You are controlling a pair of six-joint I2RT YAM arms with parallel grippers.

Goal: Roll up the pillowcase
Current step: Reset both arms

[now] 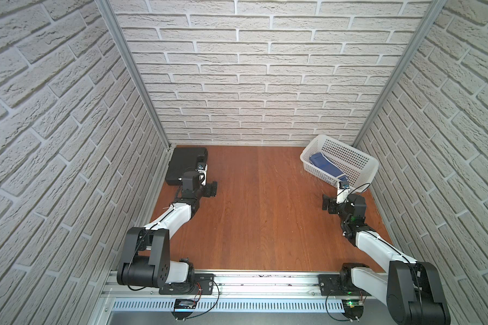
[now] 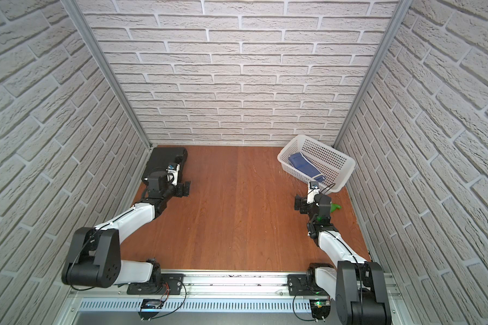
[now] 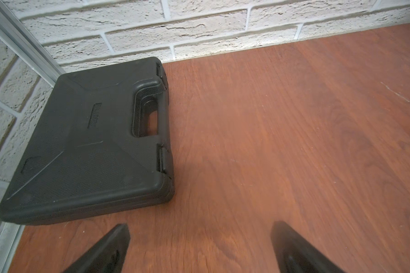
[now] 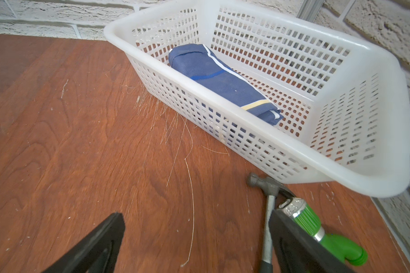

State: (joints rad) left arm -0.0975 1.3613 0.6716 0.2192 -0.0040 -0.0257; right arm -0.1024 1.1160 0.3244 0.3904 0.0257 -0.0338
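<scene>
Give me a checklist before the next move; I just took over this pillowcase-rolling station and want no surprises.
1. Left gripper open and empty: ok.
2. Right gripper open and empty: ok.
3. Pillowcase spread on the table: not ok, it lies bundled inside the white basket.
4. Bundle rolled rather than folded: cannot tell.
5. Space beside right gripper free: not ok, hammer and green nozzle lie by one finger.
6. Black case apart from left gripper: ok.
</scene>
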